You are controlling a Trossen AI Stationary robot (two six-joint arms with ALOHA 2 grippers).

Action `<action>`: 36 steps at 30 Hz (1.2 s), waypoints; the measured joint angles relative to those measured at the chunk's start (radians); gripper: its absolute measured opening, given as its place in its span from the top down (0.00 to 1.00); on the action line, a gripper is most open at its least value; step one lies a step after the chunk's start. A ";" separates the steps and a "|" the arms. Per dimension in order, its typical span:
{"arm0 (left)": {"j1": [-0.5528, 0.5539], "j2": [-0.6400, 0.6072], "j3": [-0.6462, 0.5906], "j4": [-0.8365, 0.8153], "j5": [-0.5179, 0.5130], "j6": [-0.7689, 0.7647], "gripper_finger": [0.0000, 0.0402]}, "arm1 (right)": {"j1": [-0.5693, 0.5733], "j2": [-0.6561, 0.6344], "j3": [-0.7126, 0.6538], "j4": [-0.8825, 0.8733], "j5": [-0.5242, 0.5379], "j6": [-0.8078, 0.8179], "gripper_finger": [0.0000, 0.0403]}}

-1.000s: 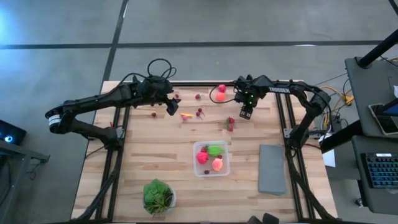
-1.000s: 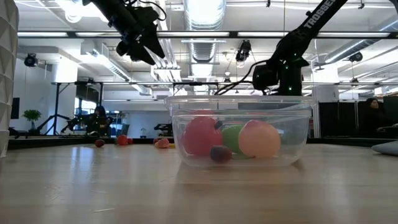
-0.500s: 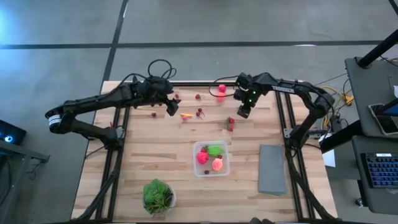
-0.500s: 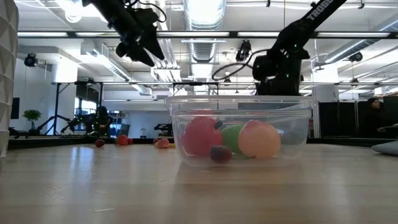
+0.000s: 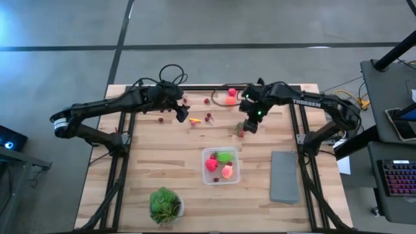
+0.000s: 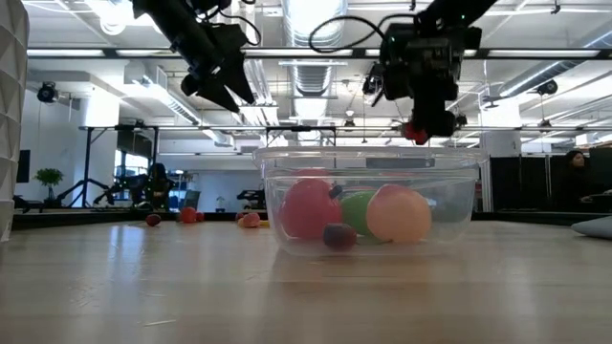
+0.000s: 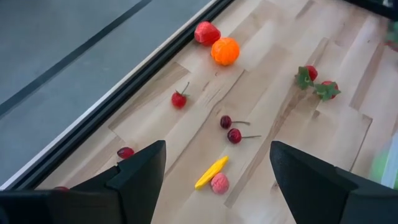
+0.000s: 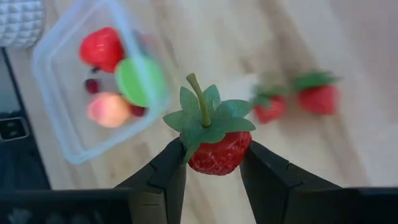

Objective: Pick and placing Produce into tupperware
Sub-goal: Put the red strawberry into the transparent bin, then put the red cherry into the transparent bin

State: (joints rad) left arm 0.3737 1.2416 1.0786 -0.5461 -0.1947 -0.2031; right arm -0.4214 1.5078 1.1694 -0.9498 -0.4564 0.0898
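Right wrist view gives me the clearest reading: the right gripper (image 8: 212,163) has its two fingers part-closed on one strawberry (image 8: 214,149), red with a green leafy cap and stem, clamped from both sides. From the high view I place this gripper (image 5: 250,125) above the far half of the table (image 5: 162,156), between the loose produce and the tupperware (image 5: 220,166), not yet over it. From the low view the strawberry (image 6: 416,132) hangs above the level of the container rim.

Tupperware count: one, clear, standing near the table's centre. I count six pieces inside it in the right wrist view: one large red piece (image 8: 101,48), one lime-green piece (image 8: 138,79), one peach-orange piece (image 8: 107,109) and three small red ones.

Left gripper (image 5: 181,114) hovers over the far left part of the table with its fingers spread wide and nothing between them.

Loose produce in the left wrist view, counted: one orange (image 7: 224,51), one large strawberry (image 7: 206,33) touching it, two leafy strawberries (image 7: 316,83) side by side, one yellow piece (image 7: 211,172) with one pink berry (image 7: 219,183) just beside it, two dark cherries (image 7: 230,129) close together, one red cherry (image 7: 179,99), and two dark berries (image 7: 125,152) near the table edge.

Other items: one leafy plant (image 5: 165,203) in a bowl at the near left, one grey slab (image 5: 284,176) at the near right.
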 joint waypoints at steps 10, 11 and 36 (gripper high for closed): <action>-0.002 0.008 -0.006 -0.024 0.006 0.051 0.32 | 0.258 0.067 0.018 0.067 0.001 0.181 0.68; -0.002 0.008 -0.007 -0.026 0.013 0.058 0.32 | 0.279 0.077 0.017 0.079 0.001 0.197 0.68; -0.113 -0.009 -0.088 -0.042 0.193 -0.050 0.32 | 0.515 0.320 0.190 0.187 0.220 0.322 0.42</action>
State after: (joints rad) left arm 0.2602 1.2324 0.9905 -0.5876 -0.0022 -0.2531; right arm 0.0936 1.8281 1.3594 -0.7630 -0.2360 0.4115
